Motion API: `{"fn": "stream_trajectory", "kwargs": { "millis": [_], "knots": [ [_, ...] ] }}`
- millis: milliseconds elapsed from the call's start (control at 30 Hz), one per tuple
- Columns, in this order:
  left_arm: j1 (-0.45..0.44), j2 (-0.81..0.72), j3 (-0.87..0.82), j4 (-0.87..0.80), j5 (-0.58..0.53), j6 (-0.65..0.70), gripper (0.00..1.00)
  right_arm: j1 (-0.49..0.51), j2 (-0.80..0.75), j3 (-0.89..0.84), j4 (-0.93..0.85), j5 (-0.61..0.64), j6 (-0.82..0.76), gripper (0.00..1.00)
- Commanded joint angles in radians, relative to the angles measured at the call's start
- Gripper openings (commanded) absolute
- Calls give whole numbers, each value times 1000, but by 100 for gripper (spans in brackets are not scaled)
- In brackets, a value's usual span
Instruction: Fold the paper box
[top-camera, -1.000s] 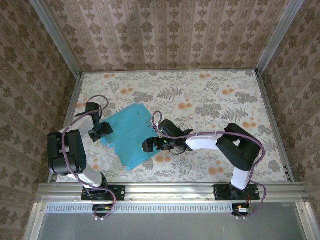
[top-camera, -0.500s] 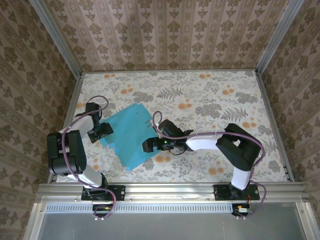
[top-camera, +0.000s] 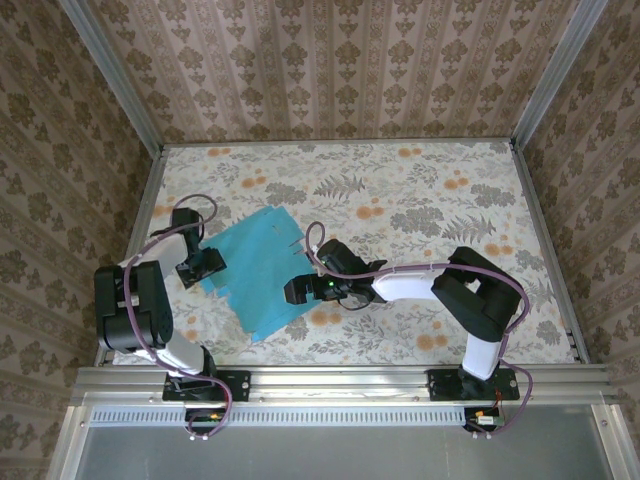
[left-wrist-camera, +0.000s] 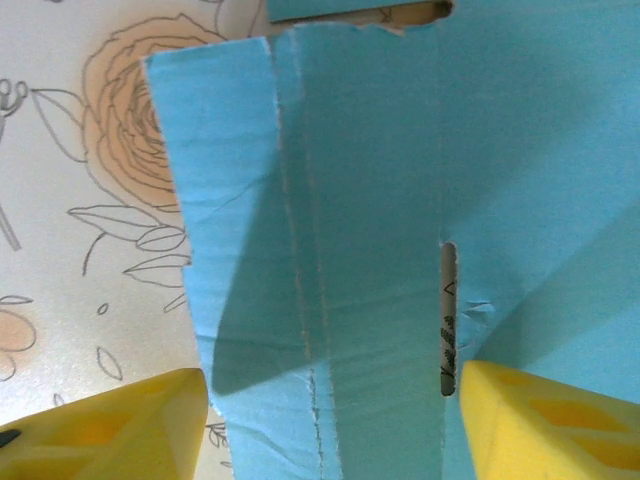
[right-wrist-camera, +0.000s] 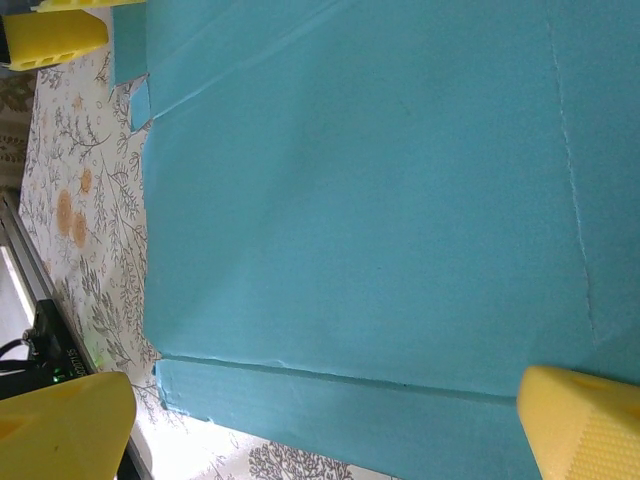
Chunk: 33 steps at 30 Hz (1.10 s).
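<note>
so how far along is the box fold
Barely begun. Done: the paper box lies flat, blue face up, on the table; no flap is raised. In hand: the left gripper, open, straddles the left flap by a slit, and the right gripper, open, sits over the opposite edge. Left: every wall and flap to fold up and tuck.

A table (top-camera: 420, 190) covered in a floral print of orange blooms and grey leaves stands enclosed on three sides by walls (top-camera: 330, 70) papered in brown damask stripes. Evenly lit, with metal posts (top-camera: 112, 75) rising from the table's far corners and a metal rail (top-camera: 340, 379) along its near edge.
</note>
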Motion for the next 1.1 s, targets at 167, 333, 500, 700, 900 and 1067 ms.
{"fn": "stream_trajectory", "kwargs": {
  "millis": [167,333,500,700,900,1067],
  "knots": [
    [5,20,-25,21,24,-14,58,10,56,-42,-66,4,16,100],
    [11,6,-33,40,37,-15,52,9,55,-40,-68,4,17,100],
    [16,-11,-25,54,62,-24,43,10,53,-38,-72,5,16,100],
    [19,-27,-17,68,76,-31,34,10,49,-41,-67,3,22,100],
    [23,-34,-8,86,99,-44,27,10,45,-43,-66,0,24,100],
    [25,-49,0,97,113,-53,22,10,29,-47,-62,-4,27,100]
  ]
}}
